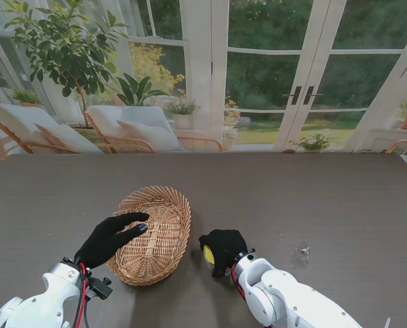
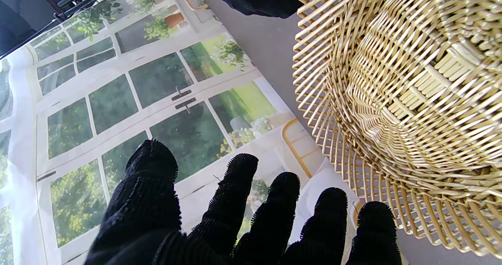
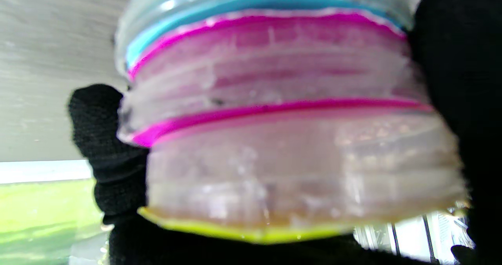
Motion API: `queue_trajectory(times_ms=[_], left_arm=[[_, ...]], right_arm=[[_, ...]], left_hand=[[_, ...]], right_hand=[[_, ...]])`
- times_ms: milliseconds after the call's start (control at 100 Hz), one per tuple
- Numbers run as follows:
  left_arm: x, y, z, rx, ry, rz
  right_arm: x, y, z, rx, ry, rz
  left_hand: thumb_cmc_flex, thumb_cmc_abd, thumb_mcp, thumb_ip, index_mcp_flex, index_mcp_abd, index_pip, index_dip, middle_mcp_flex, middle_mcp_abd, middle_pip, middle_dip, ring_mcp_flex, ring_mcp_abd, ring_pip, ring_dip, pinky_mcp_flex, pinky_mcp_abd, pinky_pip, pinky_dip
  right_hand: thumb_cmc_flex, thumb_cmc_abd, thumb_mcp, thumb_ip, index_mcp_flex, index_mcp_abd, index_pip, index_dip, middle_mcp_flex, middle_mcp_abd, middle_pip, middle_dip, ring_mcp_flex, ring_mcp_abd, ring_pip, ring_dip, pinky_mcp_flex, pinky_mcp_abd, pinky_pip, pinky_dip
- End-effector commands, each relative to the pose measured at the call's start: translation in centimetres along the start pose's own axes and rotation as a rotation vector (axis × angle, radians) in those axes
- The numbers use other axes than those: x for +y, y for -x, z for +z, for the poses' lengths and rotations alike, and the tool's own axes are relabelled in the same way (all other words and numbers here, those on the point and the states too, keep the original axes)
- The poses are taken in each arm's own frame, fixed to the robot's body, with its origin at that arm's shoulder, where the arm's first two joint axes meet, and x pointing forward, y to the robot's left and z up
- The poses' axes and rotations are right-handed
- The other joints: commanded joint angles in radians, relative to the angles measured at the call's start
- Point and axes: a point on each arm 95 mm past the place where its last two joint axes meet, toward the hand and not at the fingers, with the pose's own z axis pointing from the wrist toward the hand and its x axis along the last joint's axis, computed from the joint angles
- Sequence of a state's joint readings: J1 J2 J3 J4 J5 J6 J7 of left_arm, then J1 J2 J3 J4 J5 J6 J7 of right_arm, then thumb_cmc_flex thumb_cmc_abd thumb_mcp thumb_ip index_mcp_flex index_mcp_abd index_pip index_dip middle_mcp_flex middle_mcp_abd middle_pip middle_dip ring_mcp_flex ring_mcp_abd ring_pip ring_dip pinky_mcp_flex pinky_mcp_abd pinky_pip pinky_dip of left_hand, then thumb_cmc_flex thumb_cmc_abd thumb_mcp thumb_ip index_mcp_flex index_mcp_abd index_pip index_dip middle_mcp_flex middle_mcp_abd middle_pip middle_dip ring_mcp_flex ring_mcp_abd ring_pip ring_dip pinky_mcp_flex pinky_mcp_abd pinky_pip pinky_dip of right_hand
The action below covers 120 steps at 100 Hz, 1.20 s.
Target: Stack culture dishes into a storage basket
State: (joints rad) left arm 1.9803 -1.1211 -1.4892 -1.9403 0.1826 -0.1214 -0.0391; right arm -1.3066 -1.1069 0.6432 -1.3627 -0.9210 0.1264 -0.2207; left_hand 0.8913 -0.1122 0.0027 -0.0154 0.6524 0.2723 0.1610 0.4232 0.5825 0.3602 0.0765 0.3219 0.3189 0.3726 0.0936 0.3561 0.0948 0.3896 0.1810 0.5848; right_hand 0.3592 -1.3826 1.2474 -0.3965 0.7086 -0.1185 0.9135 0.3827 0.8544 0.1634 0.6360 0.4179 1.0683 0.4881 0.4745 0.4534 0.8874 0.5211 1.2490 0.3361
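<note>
Stand view: the right hand (image 1: 223, 250) rests low on the desk (image 1: 312, 198), just right of the storage basket (image 1: 153, 234). Only a yellow edge of what it holds shows between the black fingers. The right wrist view fills this in: a stack of culture dishes (image 3: 282, 116), clear-walled with blue, magenta and yellow-green rims, lies between the fingers (image 3: 98, 139), which wrap it from both sides, one fingertip on one side of the stack and the gloved palm and thumb on the other. The picture is blurred, so the count of dishes cannot be told. The blue-rimmed dish lies at the desk end of the stack and the yellow-green rim lies nearest the palm; the stack axis runs from palm toward desk.

The left hand (image 1: 109, 238) holds nothing. Its fingers are spread, the fingertips reaching over the left rim of the storage basket in the stand view. The left wrist view shows all five fingers (image 2: 243, 186) apart, with the woven wall of the basket (image 2: 396, 100) just beside the outermost fingertips.

The basket is oval; its long axis runs from near the robot to farther away, tilted slightly to the right.
</note>
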Motion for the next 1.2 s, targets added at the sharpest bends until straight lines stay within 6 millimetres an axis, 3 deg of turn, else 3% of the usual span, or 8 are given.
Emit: queue_trajectory(times_ms=[0, 450, 690, 870, 1190], left_arm=[[0.2, -0.3, 0.0, 0.006, 0.019, -0.005], [0.2, -0.2, 0.6, 0.009, 0.033, -0.004], [-0.1, -0.1, 1.1, 0.015, 0.04, 0.002], [-0.8, -0.4, 1.0, 0.019, 0.043, 0.036], [-1.6, -0.7, 0.4, 0.019, 0.019, 0.087]], right_arm=[[-0.5, -0.3, -0.3, 0.003, -0.028, 0.0], [1.5, 0.0, 0.0, -0.012, -0.001, 0.033], [3.9, -0.2, 0.4, -0.022, 0.013, 0.055], [7.0, -0.3, -0.4, -0.029, 0.022, 0.064], [8.9, -2.0, -0.3, -0.024, 0.032, 0.093]], left_hand=[[-0.004, 0.038, -0.02, 0.003, 0.012, -0.005, 0.0, 0.001, 0.002, -0.002, 0.004, 0.007, 0.03, 0.003, 0.002, 0.008, -0.006, -0.006, 0.009, 0.01], [-0.005, 0.039, -0.02, 0.003, 0.014, -0.006, 0.001, 0.002, 0.001, -0.001, 0.004, 0.007, 0.031, 0.004, 0.003, 0.008, -0.005, -0.006, 0.009, 0.01], [-0.003, 0.038, -0.02, 0.003, 0.012, -0.005, 0.0, 0.001, -0.003, -0.001, 0.003, 0.006, 0.027, 0.003, 0.001, 0.007, -0.005, -0.006, 0.009, 0.01], [-0.004, 0.037, -0.02, 0.003, 0.012, -0.007, 0.0, 0.001, -0.003, -0.002, 0.004, 0.006, 0.023, -0.001, 0.0, 0.006, -0.005, -0.006, 0.009, 0.01], [-0.005, 0.036, -0.02, 0.003, 0.002, -0.013, -0.004, -0.001, -0.013, -0.003, 0.001, 0.004, 0.014, -0.006, -0.003, 0.005, -0.01, -0.008, 0.006, 0.008]], right_hand=[[0.308, 0.058, 0.248, 0.061, 0.107, 0.062, 0.114, 0.017, 0.102, -0.094, 0.14, 0.039, 0.198, -0.376, 0.096, -0.017, 0.126, -0.2, 0.063, 0.031], [0.289, 0.075, 0.248, 0.072, 0.107, 0.044, 0.111, 0.015, 0.093, -0.095, 0.136, 0.04, 0.193, -0.376, 0.089, -0.016, 0.123, -0.201, 0.057, 0.034], [0.294, 0.088, 0.244, 0.078, 0.104, 0.045, 0.111, 0.015, 0.088, -0.092, 0.134, 0.041, 0.191, -0.37, 0.085, -0.013, 0.123, -0.199, 0.057, 0.037], [0.296, 0.099, 0.24, 0.085, 0.102, 0.048, 0.11, 0.015, 0.084, -0.086, 0.133, 0.041, 0.19, -0.364, 0.082, -0.01, 0.122, -0.197, 0.056, 0.039], [0.296, 0.109, 0.236, 0.091, 0.102, 0.051, 0.109, 0.015, 0.081, -0.084, 0.131, 0.042, 0.188, -0.359, 0.078, -0.008, 0.122, -0.192, 0.054, 0.042]])
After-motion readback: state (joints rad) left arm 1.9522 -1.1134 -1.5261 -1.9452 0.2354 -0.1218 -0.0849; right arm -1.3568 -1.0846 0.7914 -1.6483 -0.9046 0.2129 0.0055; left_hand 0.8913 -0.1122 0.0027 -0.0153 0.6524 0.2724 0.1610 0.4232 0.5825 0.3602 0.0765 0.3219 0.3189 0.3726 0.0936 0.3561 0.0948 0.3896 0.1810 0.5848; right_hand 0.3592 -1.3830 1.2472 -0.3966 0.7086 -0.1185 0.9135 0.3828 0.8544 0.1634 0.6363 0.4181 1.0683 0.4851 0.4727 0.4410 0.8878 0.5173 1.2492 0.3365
